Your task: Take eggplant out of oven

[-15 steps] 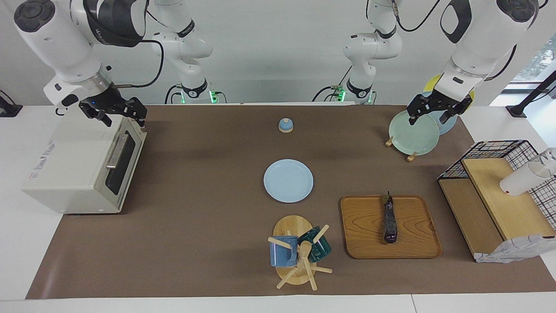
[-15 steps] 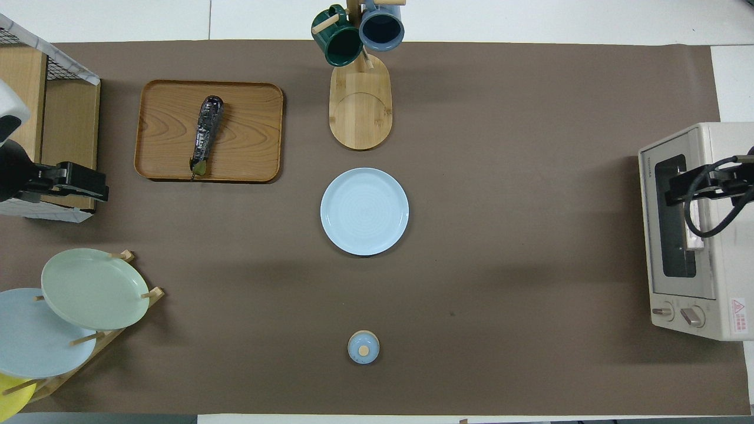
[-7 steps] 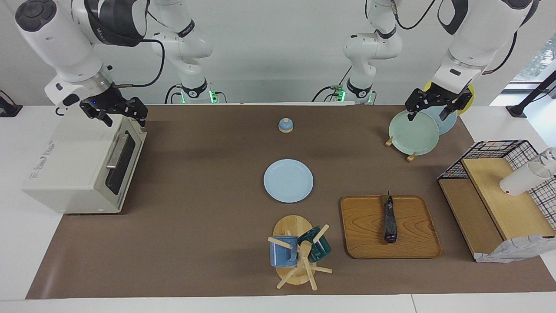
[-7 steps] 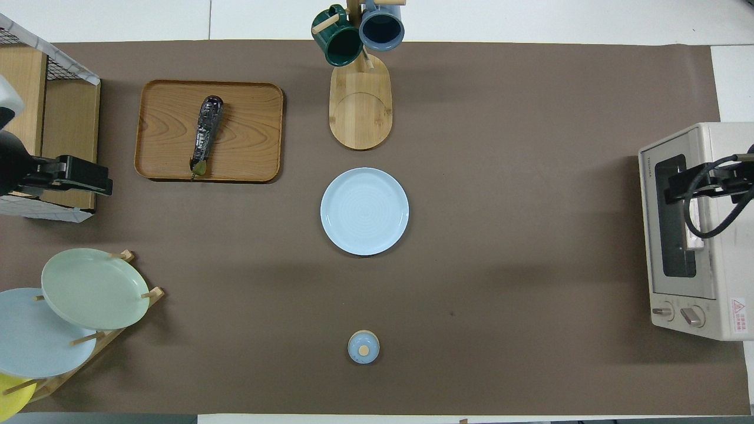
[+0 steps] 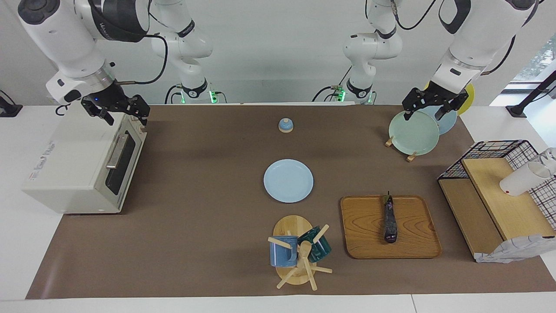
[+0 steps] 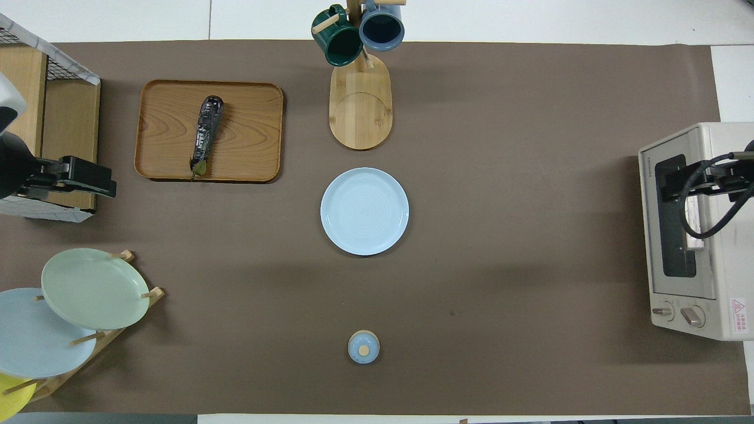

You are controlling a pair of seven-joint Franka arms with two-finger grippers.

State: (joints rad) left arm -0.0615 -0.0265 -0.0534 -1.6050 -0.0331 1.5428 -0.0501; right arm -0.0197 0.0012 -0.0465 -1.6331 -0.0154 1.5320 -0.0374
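The eggplant (image 5: 389, 219) (image 6: 206, 134), long and dark purple, lies on a wooden tray (image 5: 365, 230) (image 6: 247, 129) toward the left arm's end of the table. At the right arm's end stands the cream oven (image 5: 74, 165) (image 6: 707, 282), its dark glass door shut and the bar handle (image 5: 114, 152) showing. My right gripper (image 5: 121, 114) hangs open and empty over the oven's top edge by the door. My left gripper (image 5: 422, 114) hangs open and empty above the gap between the plate rack and the shelf.
A light blue plate (image 5: 288, 180) lies mid-table. A mug tree (image 5: 299, 254) with two mugs stands farther from the robots. A small blue lidded jar (image 5: 285, 125) sits near the robots. A wire and wood shelf (image 5: 499, 195) with a white cup (image 5: 521, 180) stands beside the tray.
Both grippers have drifted slightly upward and stayed open. The eggplant, the tray and the oven have not moved.
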